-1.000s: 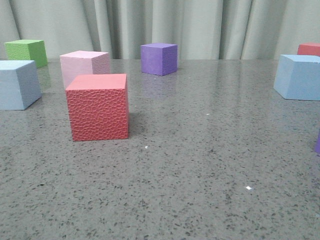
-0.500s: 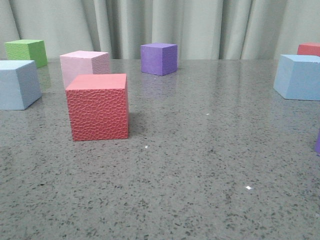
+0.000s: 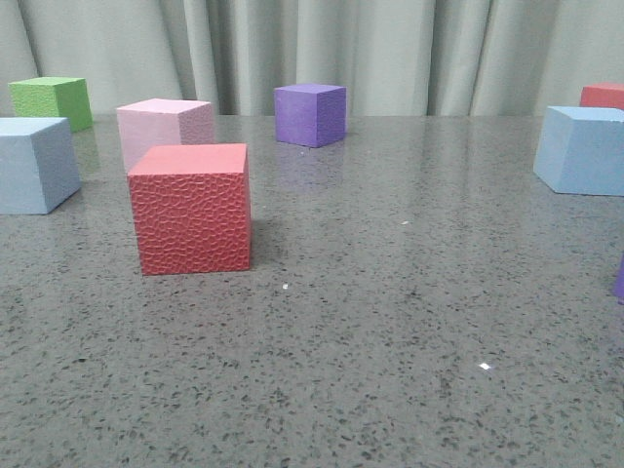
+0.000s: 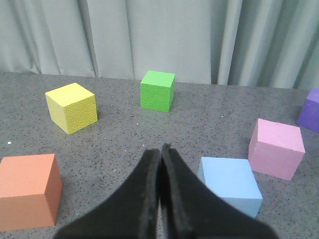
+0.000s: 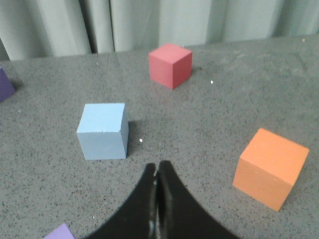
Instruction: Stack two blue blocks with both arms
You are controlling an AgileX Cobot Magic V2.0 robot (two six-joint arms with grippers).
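Observation:
One pale blue block rests on the table at the far left of the front view. It also shows in the left wrist view, just beside my left gripper, which is shut and empty. The other blue block rests at the far right. It also shows in the right wrist view, a little beyond my right gripper, which is shut and empty. Neither gripper shows in the front view.
A textured red cube stands left of centre, with a pale pink cube behind it. A green cube and a purple cube stand near the curtain. Yellow and orange cubes lie near the left gripper; an orange cube and a red cube lie near the right.

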